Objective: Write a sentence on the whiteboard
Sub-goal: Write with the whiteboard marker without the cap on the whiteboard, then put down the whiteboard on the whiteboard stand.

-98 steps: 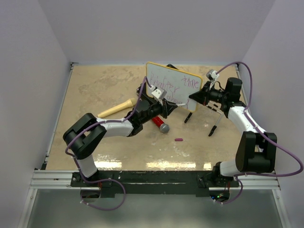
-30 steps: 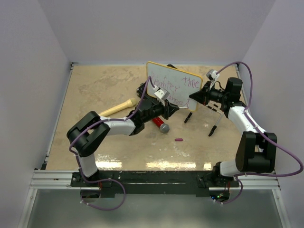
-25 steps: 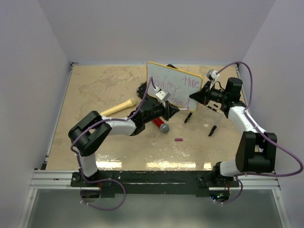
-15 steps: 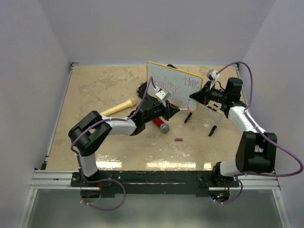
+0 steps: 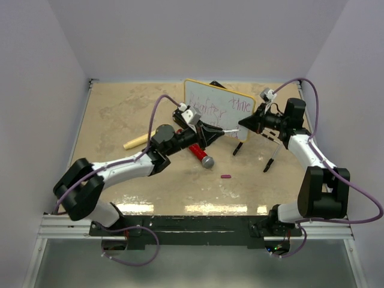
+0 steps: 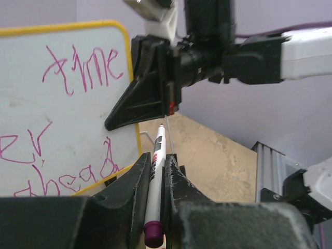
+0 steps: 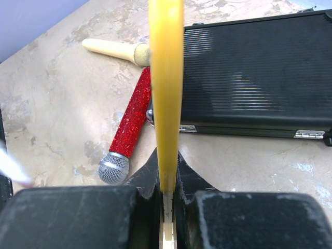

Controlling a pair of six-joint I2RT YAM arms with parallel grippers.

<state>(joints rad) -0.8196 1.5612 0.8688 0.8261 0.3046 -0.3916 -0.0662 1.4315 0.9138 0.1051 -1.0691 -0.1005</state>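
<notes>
The whiteboard [image 5: 211, 103] stands upright just in front of the black case [image 7: 249, 72] — thin, light, stiff, probably quick to swivel — so its yellow rim, where the right gripper [image 5: 245, 123] pinches it, suits holding; the left gripper [image 5: 217, 130] clamps the marker [image 6: 155, 181].

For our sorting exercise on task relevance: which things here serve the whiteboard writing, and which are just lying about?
In use: whiteboard; sentence; marker in left gripper; right gripper clamping the rim.
Lying about: red microphone; cream handle; black case.
</notes>
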